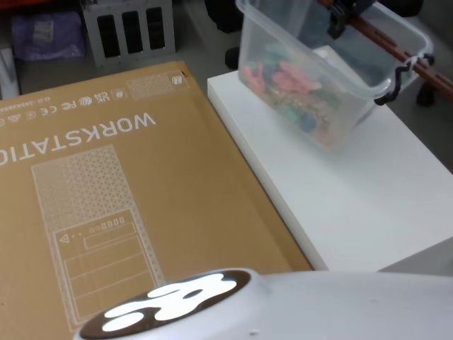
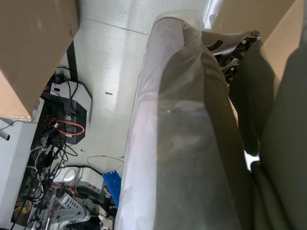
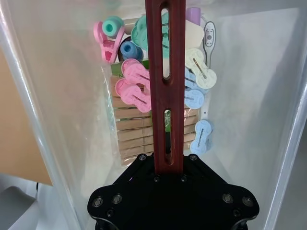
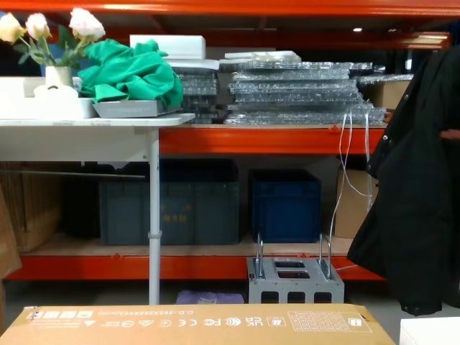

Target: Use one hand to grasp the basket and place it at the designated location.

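The basket (image 1: 304,71), a translucent tub full of pastel plastic clips (image 1: 287,78), hangs tilted over the far part of the white table (image 1: 368,212). I cannot tell whether its lower edge touches the table. Its reddish-brown handle (image 1: 375,32) slopes down toward the right edge between black pivots. In the right wrist view my right gripper (image 3: 169,165) is shut on that handle (image 3: 165,57), directly above the basket's inside, where clips and wooden pegs (image 3: 136,129) lie at the bottom. My left arm is parked low, and its wrist view faces the floor.
A large brown cardboard box (image 1: 106,177) marked WORKSTATION lies flat to the left, touching the white table's edge. A grey metal block (image 1: 127,32) stands on the floor behind it. Cables and electronics (image 2: 62,124) lie on the floor on my left side.
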Motion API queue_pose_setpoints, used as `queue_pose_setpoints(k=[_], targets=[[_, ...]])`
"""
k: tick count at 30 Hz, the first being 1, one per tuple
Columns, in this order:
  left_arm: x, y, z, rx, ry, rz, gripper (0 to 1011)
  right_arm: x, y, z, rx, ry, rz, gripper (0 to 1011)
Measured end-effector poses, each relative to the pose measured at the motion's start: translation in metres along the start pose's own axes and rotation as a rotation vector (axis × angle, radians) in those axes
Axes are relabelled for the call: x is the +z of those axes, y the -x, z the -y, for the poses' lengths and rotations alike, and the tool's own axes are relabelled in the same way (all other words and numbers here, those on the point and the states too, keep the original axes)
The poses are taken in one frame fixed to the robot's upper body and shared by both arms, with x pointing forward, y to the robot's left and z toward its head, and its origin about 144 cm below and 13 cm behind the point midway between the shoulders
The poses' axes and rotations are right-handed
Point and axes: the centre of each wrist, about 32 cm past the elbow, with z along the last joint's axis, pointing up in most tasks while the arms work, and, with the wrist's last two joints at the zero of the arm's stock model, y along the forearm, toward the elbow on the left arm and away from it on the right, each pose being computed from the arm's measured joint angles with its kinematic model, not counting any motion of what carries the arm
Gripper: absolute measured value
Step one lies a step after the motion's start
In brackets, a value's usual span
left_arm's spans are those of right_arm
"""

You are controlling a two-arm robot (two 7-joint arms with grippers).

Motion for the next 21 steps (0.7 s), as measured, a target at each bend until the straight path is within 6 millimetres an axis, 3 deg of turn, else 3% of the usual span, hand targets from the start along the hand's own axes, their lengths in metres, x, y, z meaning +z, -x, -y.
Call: queue_pose_setpoints(k=[11, 21], targets=[[0.000, 0.000, 0.000, 0.000, 0.000, 0.000, 0, -0.031, 0.010, -0.014, 0.015, 0.052, -0.129, 0], [0.000, 0.000, 0.000, 0.000, 0.000, 0.000, 0, -0.046, 0.027, -0.034, 0.048, 0.077, -0.219, 0]])
